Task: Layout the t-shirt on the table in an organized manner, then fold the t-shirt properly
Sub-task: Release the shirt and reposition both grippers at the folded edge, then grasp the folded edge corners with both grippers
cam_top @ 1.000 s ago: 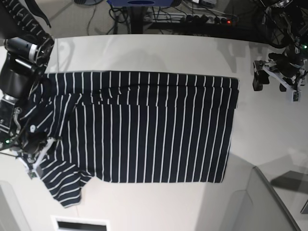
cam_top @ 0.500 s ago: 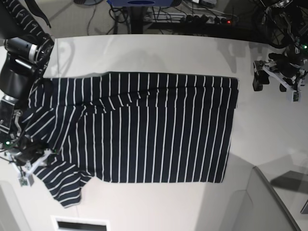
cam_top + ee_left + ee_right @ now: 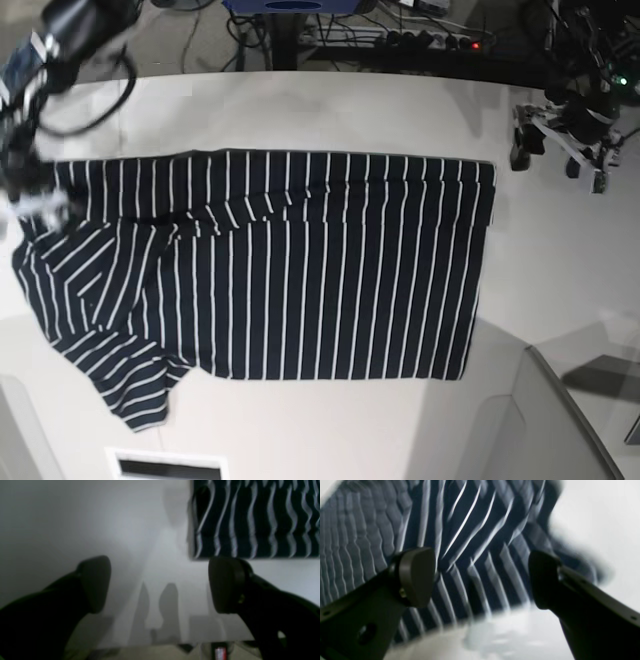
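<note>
The dark navy t-shirt (image 3: 320,270) with thin white stripes lies spread across the white table (image 3: 300,110). Its right edge is straight, and its left end (image 3: 90,300) is rumpled, with a sleeve pointing to the front left. My right gripper (image 3: 480,580) is open, hovering over striped cloth (image 3: 470,530) near its edge, with nothing between the fingers. In the base view the right arm (image 3: 40,90) is a blur at the shirt's far left. My left gripper (image 3: 160,585) is open and empty above bare table, just off the shirt's corner (image 3: 250,517); the base view shows the left gripper (image 3: 550,150) at the far right.
Cables and a power strip (image 3: 420,38) lie on the floor beyond the table's far edge. A grey panel (image 3: 560,420) stands at the front right corner. A white box (image 3: 165,465) sits at the front edge.
My right gripper went from shut on the shirt's left part to open and swung toward the far left. The released cloth settled further left. The left arm shifted slightly toward the far side.
</note>
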Motion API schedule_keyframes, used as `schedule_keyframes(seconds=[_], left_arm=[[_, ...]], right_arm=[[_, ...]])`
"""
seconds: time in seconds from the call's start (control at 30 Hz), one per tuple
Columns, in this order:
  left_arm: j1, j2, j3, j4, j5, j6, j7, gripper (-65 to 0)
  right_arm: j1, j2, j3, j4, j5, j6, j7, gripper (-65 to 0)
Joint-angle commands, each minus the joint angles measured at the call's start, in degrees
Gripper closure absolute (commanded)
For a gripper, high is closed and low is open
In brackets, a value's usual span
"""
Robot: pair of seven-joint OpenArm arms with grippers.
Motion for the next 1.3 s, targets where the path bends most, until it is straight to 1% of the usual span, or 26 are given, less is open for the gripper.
schedule_keyframes(seconds=[0.0,0.03,0.1,0.17,0.23,0.33,0.4,0.53,0.7,0.73,0.8,0.87,0.97,1.0,1.03,1.1,1.2,1.27], left_arm=[[0.34,-0.15,-0.19,0.12,-1.0,-0.32,-0.84,-58.6],[0.43,0.37,-0.1,-0.68,-2.15,-0.32,-0.84,-58.4],[0.52,0.81,-0.1,-2.61,-6.1,-0.32,-0.84,-58.4],[1.48,0.72,-0.1,-4.81,-10.32,-0.32,-0.84,-58.4],[2.01,0.72,-0.1,-6.39,-13.4,-0.32,-0.93,-58.4],[2.1,0.9,-0.1,-7.53,-13.66,-0.32,-1.01,-58.4],[2.1,0.9,-0.1,-8.15,-13.75,-0.32,-1.01,-58.4],[2.1,0.99,-0.1,-8.15,-14.01,-0.32,-1.01,-58.4],[2.1,1.16,-0.01,-8.15,-14.1,-0.32,-1.01,-58.4],[2.1,1.69,-0.1,-8.15,-14.1,-0.32,-1.01,-58.4],[2.1,2.13,-0.19,-8.15,-14.1,-0.32,-1.1,-58.4],[2.01,2.31,-0.01,-8.24,-14.1,-0.32,-1.1,-58.4],[1.4,3.8,0.34,-8.41,-14.1,-0.32,-1.1,-58.4],[1.22,4.07,0.34,-8.5,-14.1,-0.32,-1.19,-58.4],[0.69,4.24,0.34,-8.5,-14.1,-0.32,-1.19,-58.4],[-0.54,4.33,0.43,-8.85,-14.01,-0.32,-1.19,-58.4],[-2.56,4.42,0.34,-11.84,-14.1,-0.32,-1.19,-58.4],[-4.14,4.42,0.08,-14.21,-13.84,-0.32,-1.19,-58.4]], right_arm=[[-1.12,1.55,2.4,1.08,4.31,-0.59,0.61,-55.1],[-2.88,1.55,3.89,-0.15,8.62,-0.59,0.26,-55.1],[-5.34,1.9,5.91,-3.58,15.04,-0.68,0.43,-55.1],[-6.04,3.13,7.23,-7.18,18.29,-0.76,0.43,-55.1],[-5.96,4.72,7.94,-11.05,18.55,-0.68,0.43,-55.1],[-5.34,6.74,8.02,-16.15,18.73,-0.59,0.61,-54.9],[-3.85,7.53,8.02,-19.67,18.73,-0.59,2.63,-54.9],[-1.56,10.34,7.76,-26.7,18.64,-0.59,6.76,-54.9],[1.52,14.47,7.94,-35.84,18.64,-0.59,9.05,-54.0],[1.87,15.35,7.76,-37.43,18.64,-0.59,9.93,-51.8],[2.66,16.41,7.5,-40.06,18.64,-0.59,11.16,-43.8],[3.01,17.02,7.41,-41.47,18.64,-0.5,11.16,-32.1],[3.01,17.02,7.41,-41.82,18.64,-0.5,11.16,-8.1],[3.01,17.02,7.41,-41.82,18.64,-0.5,11.16,-1.7],[3.01,17.02,7.41,-41.82,18.64,-0.5,10.98,0.0],[3.01,17.02,7.41,-41.82,18.55,-0.5,10.98,-2.1],[2.84,16.94,7.41,-41.82,18.38,-0.5,10.98,-0.5],[2.75,16.94,7.32,-41.82,18.38,-0.5,10.98,-0.6]])
